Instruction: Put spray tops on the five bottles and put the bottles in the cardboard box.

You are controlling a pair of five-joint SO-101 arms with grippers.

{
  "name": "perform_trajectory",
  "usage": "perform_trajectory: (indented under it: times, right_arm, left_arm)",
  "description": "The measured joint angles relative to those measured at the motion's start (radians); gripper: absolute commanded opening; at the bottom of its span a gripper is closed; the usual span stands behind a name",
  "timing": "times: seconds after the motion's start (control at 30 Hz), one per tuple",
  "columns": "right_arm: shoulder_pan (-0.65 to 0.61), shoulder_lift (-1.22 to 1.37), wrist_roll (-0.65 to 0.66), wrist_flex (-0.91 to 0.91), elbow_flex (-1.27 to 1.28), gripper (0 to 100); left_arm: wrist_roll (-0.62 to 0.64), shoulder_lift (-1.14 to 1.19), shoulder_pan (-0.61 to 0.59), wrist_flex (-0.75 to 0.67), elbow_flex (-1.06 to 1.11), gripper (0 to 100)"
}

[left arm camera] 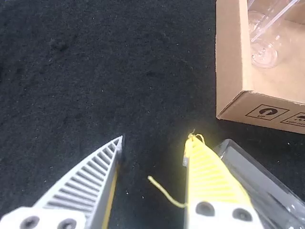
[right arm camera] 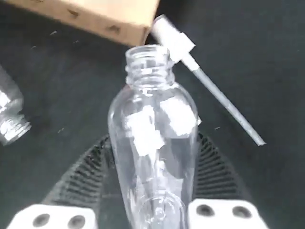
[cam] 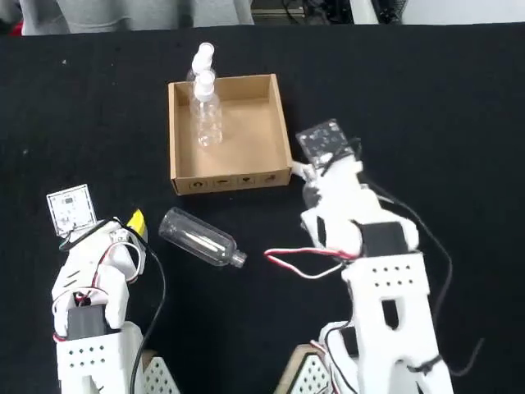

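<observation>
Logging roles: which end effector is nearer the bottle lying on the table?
Left. Left end effector is beside the lying bottle; right end effector is farther, by the cardboard box.

A black cloth (cam: 426,98) covers the whole table and reaches the left, right and lower edges of the high view. It is matt and slightly fuzzy, with pale specks of lint, one of them in the upper left (cam: 64,61). Along the top edge, behind the table, a grey folded shape (cam: 107,12) sits at upper left, possibly fabric. Dark cables (cam: 312,10) bunch at top centre. A white surface (cam: 459,10) fills the top right corner.
</observation>
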Motion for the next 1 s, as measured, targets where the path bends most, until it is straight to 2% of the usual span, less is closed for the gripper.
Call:
perform_trajectory:
  times: [0.2, 0.5, 0.73, 1.0]
  right_arm:
    - [0.084, -0.025, -0.002, -0.261, 0.161, 12.0]
    - [0.143, -0.026, -0.002, -0.628, 0.328, 11.9]
    - [0.147, -0.026, -0.002, -0.758, 0.428, 11.9]
    - [0.147, -0.028, -0.002, -0.810, 0.516, 11.9]
  left_arm:
    - [0.000, 0.000, 0.000, 0.000, 0.000, 19]
    - [0.000, 0.000, 0.000, 0.000, 0.000, 19]
    - [0.000, 0.000, 0.000, 0.000, 0.000, 19]
    - [0.000, 0.000, 0.000, 0.000, 0.000, 19]
